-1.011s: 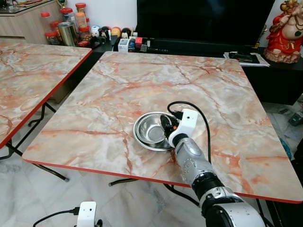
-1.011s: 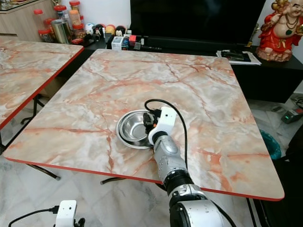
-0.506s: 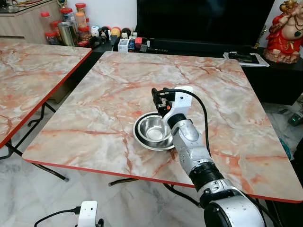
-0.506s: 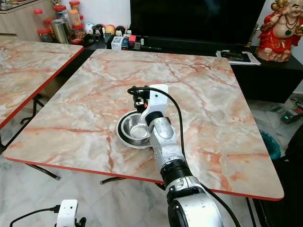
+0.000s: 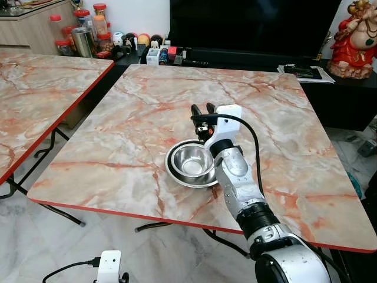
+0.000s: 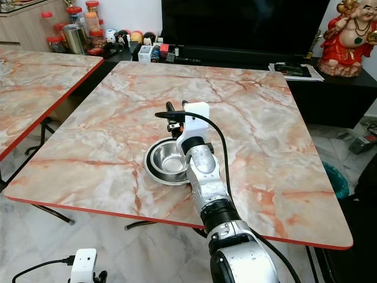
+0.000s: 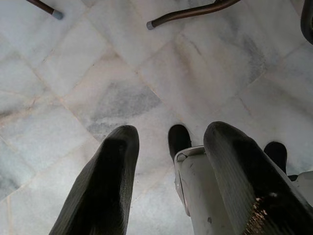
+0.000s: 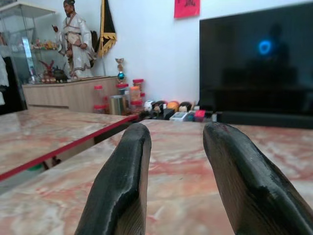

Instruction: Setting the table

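Observation:
A stainless steel bowl (image 5: 189,164) rests in a wider steel dish on the marble table (image 5: 135,118), near its front edge. My right gripper (image 5: 201,109) hovers high above the bowl, pointing away from me. Its fingers (image 8: 124,171) are open with nothing between them, and they touch nothing. My left gripper (image 7: 171,142) hangs low beside me over the tiled floor, open and empty. Its white wrist block (image 5: 108,265) shows below the table's front edge.
A second marble table (image 5: 35,88) stands to the left across a narrow gap. Behind the table are a black TV (image 5: 253,26), jars (image 5: 88,29), a red statue (image 5: 356,41) and a booklet (image 5: 303,72). Folding table legs (image 7: 190,12) cross the floor.
My right gripper was at the bowl's right rim a second ago. It has since lifted off and swung up high above the bowl, and the bowl has stayed in place.

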Available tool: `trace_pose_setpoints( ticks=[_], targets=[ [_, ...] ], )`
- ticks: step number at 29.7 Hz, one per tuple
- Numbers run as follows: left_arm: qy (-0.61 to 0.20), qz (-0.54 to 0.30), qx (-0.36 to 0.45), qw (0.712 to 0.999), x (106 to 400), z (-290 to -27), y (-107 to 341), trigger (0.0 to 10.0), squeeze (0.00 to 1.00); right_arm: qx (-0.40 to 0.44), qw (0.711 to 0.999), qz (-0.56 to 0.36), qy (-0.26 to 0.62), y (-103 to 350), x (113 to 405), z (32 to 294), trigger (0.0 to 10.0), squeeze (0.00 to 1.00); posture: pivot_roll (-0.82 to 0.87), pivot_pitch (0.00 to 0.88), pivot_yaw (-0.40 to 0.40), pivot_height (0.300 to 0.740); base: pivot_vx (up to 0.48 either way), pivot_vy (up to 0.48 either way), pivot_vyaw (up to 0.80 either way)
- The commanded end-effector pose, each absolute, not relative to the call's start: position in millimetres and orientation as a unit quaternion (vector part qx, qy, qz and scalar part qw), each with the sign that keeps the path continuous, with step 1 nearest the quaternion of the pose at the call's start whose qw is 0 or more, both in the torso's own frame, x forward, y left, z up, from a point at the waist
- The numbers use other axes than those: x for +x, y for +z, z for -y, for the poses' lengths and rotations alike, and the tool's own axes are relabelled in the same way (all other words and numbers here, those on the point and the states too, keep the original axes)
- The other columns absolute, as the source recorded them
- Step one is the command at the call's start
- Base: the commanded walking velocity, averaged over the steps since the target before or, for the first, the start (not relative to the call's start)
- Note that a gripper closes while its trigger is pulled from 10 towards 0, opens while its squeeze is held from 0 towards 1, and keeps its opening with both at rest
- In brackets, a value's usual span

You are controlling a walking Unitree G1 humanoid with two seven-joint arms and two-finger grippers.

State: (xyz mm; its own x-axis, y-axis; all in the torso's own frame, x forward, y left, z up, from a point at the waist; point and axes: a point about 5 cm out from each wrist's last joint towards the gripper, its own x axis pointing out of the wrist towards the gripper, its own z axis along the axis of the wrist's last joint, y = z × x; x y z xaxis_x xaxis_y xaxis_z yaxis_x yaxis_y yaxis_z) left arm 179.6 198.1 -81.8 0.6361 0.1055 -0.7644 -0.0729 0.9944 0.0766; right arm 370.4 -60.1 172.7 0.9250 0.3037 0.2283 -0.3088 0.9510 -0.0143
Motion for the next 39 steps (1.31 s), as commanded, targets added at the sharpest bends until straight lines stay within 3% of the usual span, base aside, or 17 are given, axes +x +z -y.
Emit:
trace_pose_setpoints(
  ticks=[1, 6, 17, 39],
  targets=[
    [0.055, -0.422, 0.017, 0.905, 179.3, -200.2, -81.6, 10.0, 0.00, -0.006, 0.981, 0.126, 0.149, 173.6, 369.0, 63.4, 10.0, 0.00, -0.02, 0.000, -0.023, 0.740, 0.000, 0.000, 0.00],
    [0.057, -0.418, 0.016, 0.906, 180.3, -200.3, -80.9, 10.0, 0.00, -0.065, 0.983, 0.135, 0.108, 168.5, 368.6, 76.6, 10.0, 0.00, -0.02, 0.000, -0.025, 0.740, 0.000, 0.000, 0.00],
    [0.060, -0.409, 0.017, 0.910, 182.4, -201.5, -79.2, 10.0, 0.00, -0.087, 0.986, 0.137, 0.031, 161.4, 367.7, 117.3, 10.0, 0.00, -0.03, 0.000, -0.022, 0.740, 0.000, 0.000, 0.00],
    [0.070, -0.406, 0.010, 0.911, 183.4, -204.6, -78.1, 10.0, 0.00, -0.050, 0.991, 0.126, 0.011, 150.9, 361.3, 120.3, 10.0, 0.00, -0.03, 0.000, -0.019, 0.740, 0.000, 0.000, 0.00]
  ],
)
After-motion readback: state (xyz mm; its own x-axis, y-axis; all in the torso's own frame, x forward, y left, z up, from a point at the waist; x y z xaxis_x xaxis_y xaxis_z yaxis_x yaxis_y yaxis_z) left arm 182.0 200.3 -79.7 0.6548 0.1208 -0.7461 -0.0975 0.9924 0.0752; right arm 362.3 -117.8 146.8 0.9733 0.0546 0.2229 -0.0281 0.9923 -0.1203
